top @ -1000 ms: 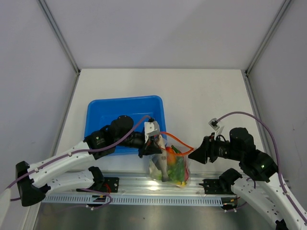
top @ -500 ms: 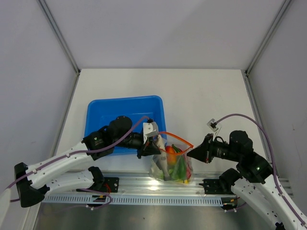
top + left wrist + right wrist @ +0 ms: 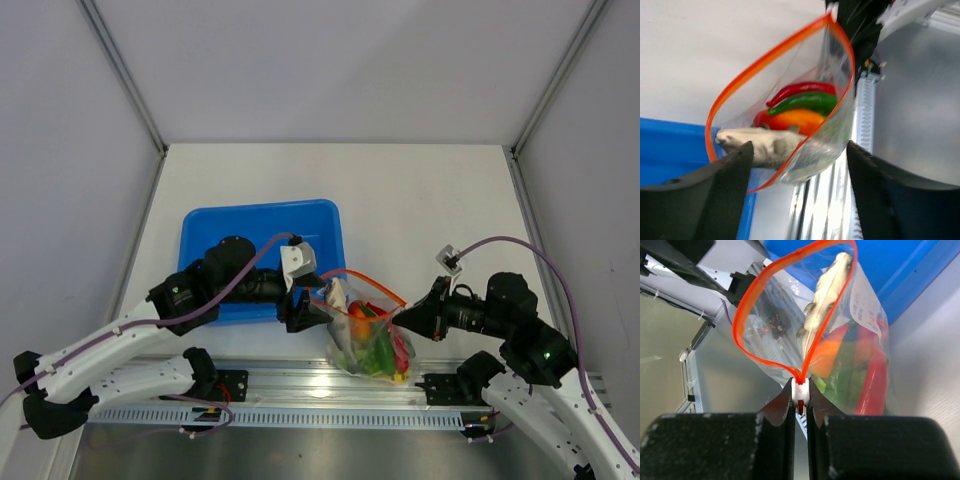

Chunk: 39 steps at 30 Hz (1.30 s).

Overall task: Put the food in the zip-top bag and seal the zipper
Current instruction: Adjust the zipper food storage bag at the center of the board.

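The right tool (image 3: 800, 407) is pinching one end of the thin red-orange zipper strip (image 3: 801, 376), likely to seal the crinkly clear bag (image 3: 372, 340) of toy foods (image 3: 795, 120) sitting beside the blue plastic tray (image 3: 230, 230), while the left tool (image 3: 797, 155) is hovering open nearby

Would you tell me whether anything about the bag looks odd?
The grey fish stands on end in the bag, its tip up near the gaping zipper, where it might block sealing. Nothing looks spilled.

Robot lab cell, white panel walls (image 3: 330, 70), aluminium mounting rail (image 3: 280, 385)
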Available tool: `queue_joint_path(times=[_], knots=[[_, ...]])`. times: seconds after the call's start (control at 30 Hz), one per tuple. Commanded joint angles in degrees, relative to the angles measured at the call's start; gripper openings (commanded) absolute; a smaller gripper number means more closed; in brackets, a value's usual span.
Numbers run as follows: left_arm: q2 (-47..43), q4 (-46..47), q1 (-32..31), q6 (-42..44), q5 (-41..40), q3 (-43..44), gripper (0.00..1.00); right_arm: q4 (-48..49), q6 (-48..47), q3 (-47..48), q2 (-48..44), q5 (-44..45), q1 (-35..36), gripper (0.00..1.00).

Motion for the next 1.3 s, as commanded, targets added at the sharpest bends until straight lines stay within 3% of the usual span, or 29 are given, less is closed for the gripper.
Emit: queue_joint_path(times=[0.0,0.07,0.27,0.47,0.77,1.03,1.1,1.23,1.27], knots=[[1.8,3.0,-0.2,2.3,2.5,6.2,0.82,4.6,-1.2,0.8,0.4,-2.7,0.3,0.00],[4.7,4.1,-0.8,3.6,6.2,9.5,0.99,4.6,-1.4,1.0,1.5,-3.9,0.3,0.00],[11.9,11.4,-6.1,8.7,3.9,14.1,0.99,4.3,-2.0,1.6,2.3,-4.2,0.3,0.00],[19.8,17.4,-9.2,11.4,7.0,14.9,1.00,3.8,-2.2,1.8,2.4,-4.9,0.3,0.00],[29.7,10.6,-9.3,12.6,10.0,21.3,0.99,0.8,-4.8,4.4,2.7,-7.0,0.3,0.00],[34.2,6.1,-5.9,12.5,24.0,23.6,0.99,-4.0,-7.7,7.9,3.6,-8.2,0.3,0.00],[35.2,4.1,-5.7,13.5,25.2,24.8,0.94,-4.7,-8.6,8.8,4.0,-8.0,0.3,0.00],[36.1,1.9,-4.5,13.0,26.9,24.8,0.67,-6.3,-10.1,10.7,4.7,-7.7,0.3,0.00],[36.2,1.9,-4.3,12.9,27.1,24.6,0.65,-6.4,-10.4,11.4,5.0,-7.8,0.3,0.00]])
